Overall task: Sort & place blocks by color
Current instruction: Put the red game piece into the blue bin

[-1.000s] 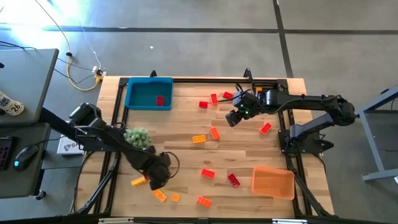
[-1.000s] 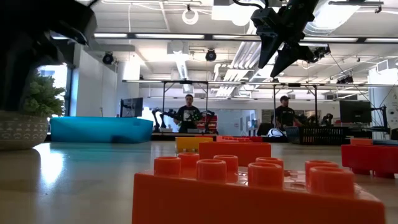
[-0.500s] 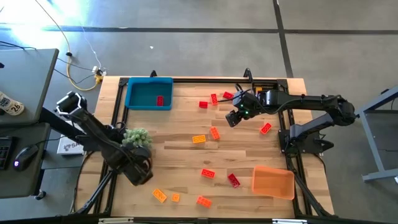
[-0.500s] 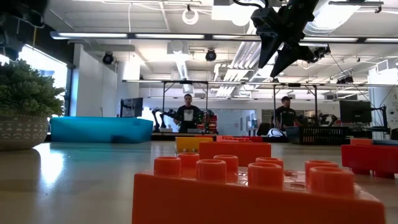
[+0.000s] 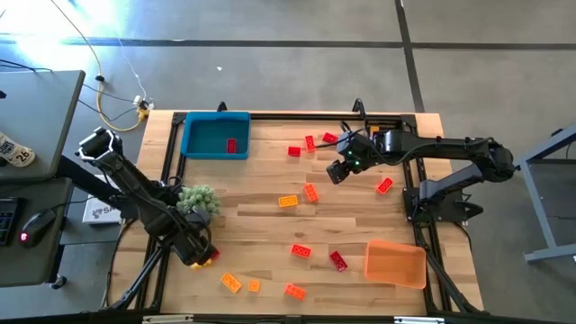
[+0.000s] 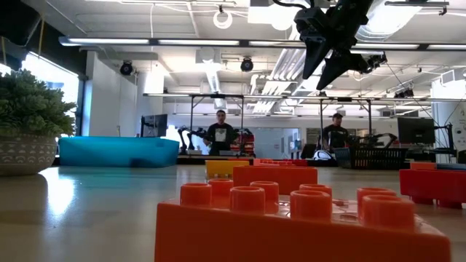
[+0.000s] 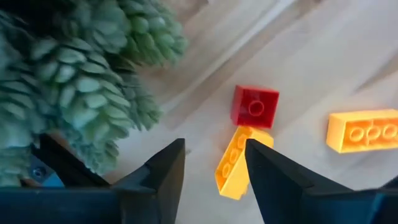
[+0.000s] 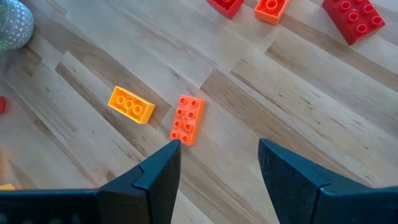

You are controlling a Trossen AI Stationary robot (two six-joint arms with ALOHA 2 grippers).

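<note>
- The left gripper (image 5: 200,255) hangs near the surface's (image 5: 270,229) front-left corner, fingers apart and holding nothing; its wrist view shows a yellow block (image 7: 239,163) lying between the fingertips and a small red block (image 7: 255,107) touching the yellow one's far end.
- The step in hand looks like picking up that yellow block. To do it well, I would come straight down with the fingers straddling its long sides, close only once low enough, and keep clear of the red block so it is not dragged along.
- The green plant ball (image 5: 199,199) sits just beside the left gripper; a careless lift could brush it.
- The right gripper (image 5: 339,168) hovers over the back-middle of the surface, fingers apart and empty, above an orange block (image 8: 187,119) and a yellow-orange block (image 8: 130,104).
- The blocks are small studded bricks, red, orange and yellow, scattered across the middle and front; one red block (image 5: 231,146) lies in the blue tray (image 5: 216,136) at the back-left corner, and the orange tray (image 5: 395,264) stands near the front-right corner.
</note>
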